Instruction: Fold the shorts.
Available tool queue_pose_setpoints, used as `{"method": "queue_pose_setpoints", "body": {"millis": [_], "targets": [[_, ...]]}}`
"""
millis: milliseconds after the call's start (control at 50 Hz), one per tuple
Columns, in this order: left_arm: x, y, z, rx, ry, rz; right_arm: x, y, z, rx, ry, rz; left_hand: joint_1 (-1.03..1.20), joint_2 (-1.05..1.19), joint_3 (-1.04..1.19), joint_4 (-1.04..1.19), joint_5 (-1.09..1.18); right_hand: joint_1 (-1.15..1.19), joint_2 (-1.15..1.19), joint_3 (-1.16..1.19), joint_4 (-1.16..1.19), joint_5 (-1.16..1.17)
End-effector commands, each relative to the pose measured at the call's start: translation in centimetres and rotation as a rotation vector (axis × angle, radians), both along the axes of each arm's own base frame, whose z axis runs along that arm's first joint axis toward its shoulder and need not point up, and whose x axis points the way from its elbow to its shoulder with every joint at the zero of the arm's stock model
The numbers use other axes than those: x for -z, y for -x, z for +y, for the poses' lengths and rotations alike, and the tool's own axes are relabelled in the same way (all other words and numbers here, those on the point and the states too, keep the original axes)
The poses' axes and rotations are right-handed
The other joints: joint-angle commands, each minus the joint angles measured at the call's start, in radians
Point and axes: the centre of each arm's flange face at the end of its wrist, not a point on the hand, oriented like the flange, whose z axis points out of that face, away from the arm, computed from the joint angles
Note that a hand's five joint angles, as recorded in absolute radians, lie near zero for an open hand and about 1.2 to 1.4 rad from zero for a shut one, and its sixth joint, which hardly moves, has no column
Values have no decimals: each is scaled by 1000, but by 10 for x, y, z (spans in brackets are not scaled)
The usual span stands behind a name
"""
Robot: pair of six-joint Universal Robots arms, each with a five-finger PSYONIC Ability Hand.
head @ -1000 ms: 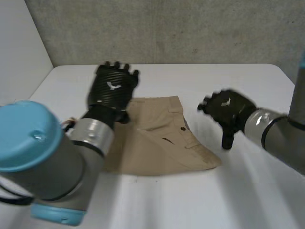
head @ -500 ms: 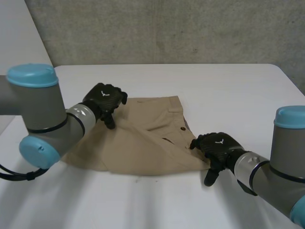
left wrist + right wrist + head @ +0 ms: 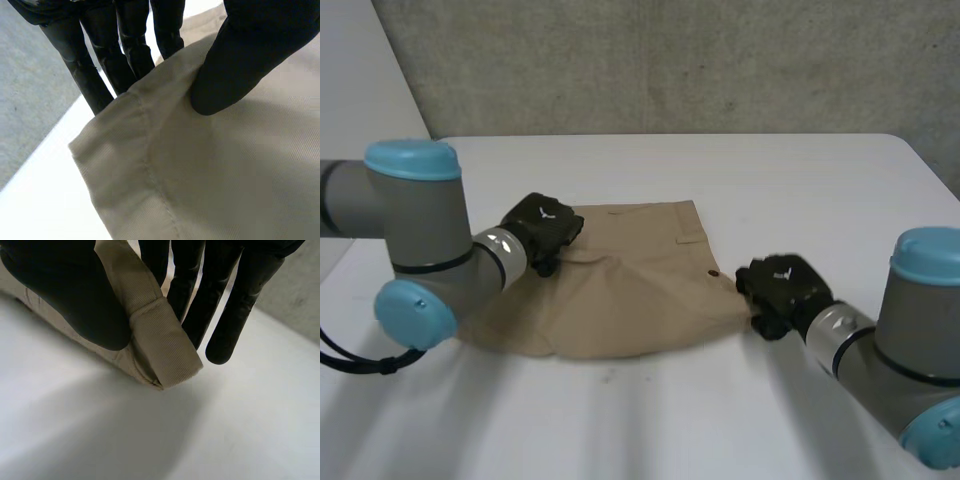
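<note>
Tan shorts [image 3: 630, 300] are pinched at opposite edges by the left hand [image 3: 545, 225] and right hand [image 3: 782, 288]; with the grasp set, lifting the whole shorts together likely follows.

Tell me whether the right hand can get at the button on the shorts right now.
Probably, but only after letting go: the right hand is pinching the near corner of the shorts. The dark button lies uncovered on the cloth just beside it, with nothing between them.
</note>
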Motion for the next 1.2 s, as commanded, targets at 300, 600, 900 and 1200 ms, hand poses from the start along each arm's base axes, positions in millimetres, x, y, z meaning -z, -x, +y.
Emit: {"method": "queue_pose_setpoints", "body": {"millis": [300,600,900,1200], "targets": [[-239,-44,95,-56,484,413,-260,17,24,-11,451,22,258,202,211,199,258,452,221,233,210,254],[-110,-22,1,-150,117,222,-160,-24,-30,-56,266,239,258,202,211,199,258,452,221,233,210,254],[-245,11,-67,-110,1093,745,-248,-58,-106,220,1099,-223,258,202,211,199,258,452,221,233,210,254],[-208,3,-53,-89,891,786,-228,-59,-100,147,997,-221,258,202,211,199,258,452,221,233,210,254]]}}
